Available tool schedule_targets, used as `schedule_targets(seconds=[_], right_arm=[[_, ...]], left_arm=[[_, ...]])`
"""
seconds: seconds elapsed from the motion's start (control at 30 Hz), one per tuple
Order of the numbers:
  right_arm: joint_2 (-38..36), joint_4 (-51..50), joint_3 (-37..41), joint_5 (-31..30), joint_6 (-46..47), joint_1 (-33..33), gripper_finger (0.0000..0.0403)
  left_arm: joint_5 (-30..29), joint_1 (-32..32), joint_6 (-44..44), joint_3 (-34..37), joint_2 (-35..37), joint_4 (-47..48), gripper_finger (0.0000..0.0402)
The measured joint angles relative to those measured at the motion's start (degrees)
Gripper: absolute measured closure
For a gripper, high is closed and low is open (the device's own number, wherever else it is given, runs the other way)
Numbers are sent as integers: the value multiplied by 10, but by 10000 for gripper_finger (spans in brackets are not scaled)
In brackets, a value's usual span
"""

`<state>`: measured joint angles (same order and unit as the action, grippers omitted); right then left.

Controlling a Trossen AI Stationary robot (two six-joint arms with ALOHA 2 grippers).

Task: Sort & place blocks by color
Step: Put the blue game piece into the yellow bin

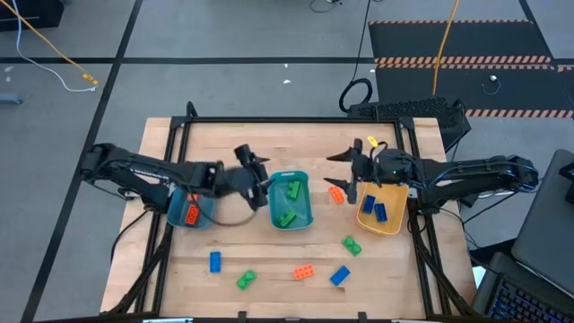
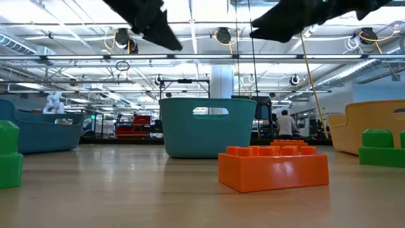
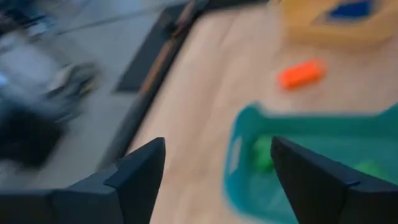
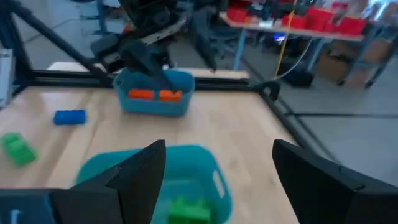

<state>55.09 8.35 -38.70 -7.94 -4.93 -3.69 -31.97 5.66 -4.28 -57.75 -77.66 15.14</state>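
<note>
Blocks are half sorted so far: the left teal bin [image 1: 199,215] holds orange ones [image 1: 191,213], and the left gripper [image 1: 254,167] hangs just beside the middle teal bin [image 1: 305,193] with its fingers spread and nothing in them. That middle bin has green blocks [image 1: 287,216] inside. An orange block [image 1: 336,193] sits on the table [image 1: 269,144] between it and the yellow bowl [image 1: 391,226], which holds blue ones [image 1: 375,209]. Right gripper [image 1: 357,161] hovers near the bowl, fingers apart, empty. Loose blue [image 1: 215,261], green [image 1: 246,280] and orange [image 1: 304,272] blocks lie along the near edge.
</note>
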Motion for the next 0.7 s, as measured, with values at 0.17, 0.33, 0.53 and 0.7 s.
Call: schedule_targets(seconds=[0.17, 0.33, 0.53, 0.7], right_arm=[[60, -178, -78, -100, 34, -22, 122], [151, -340, -182, -114, 119, -23, 132], [253, -519, -262, -95, 262, -22, 128], [305, -559, -265, -29, 384, -22, 125]], left_arm=[[168, -75, -20, 73, 33, -161, 143], [245, -122, -22, 114, 51, -281, 155], [304, -126, -2, 166, 57, -398, 155], [322, -120, 1, 198, 56, -449, 156]])
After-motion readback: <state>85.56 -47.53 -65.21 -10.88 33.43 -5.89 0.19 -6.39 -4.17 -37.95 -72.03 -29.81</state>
